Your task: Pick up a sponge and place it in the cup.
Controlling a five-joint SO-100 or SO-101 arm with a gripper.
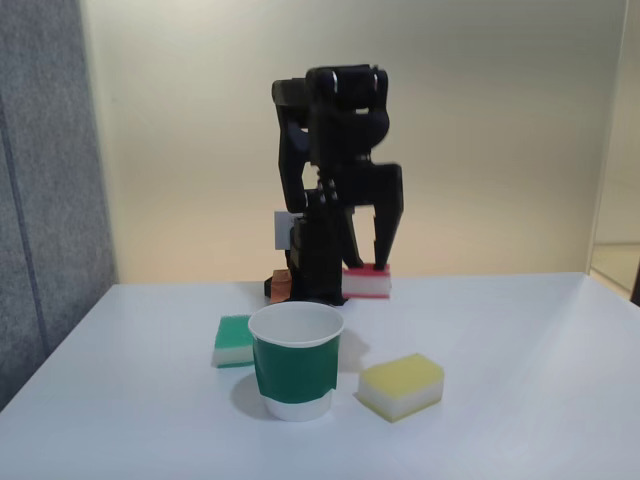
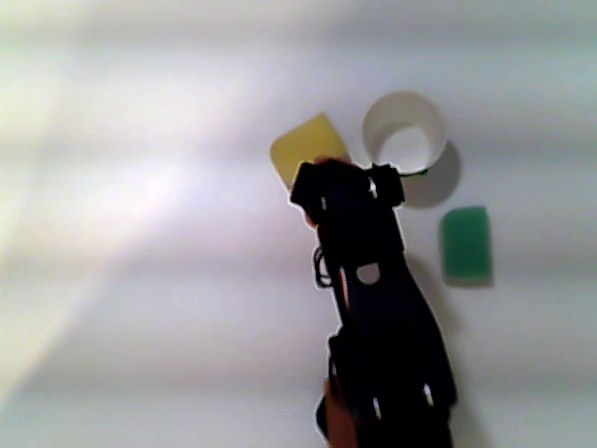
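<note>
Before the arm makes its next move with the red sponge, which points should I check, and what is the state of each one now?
1. Gripper is at the red-topped sponge: ok, the fingertips reach its top in the fixed view.
2. Grasp is firm: cannot tell, the contact is small and partly hidden.
3. Cup stands upright with its mouth open: ok.
4. Cup is empty: ok, the other view shows a bare white inside.
5. Green sponge and yellow sponge lie beside the cup, not over its mouth: ok.
6. Sponge is lifted off the table: cannot tell.

Soft even light in the fixed view; the other view blurred, banded.
</note>
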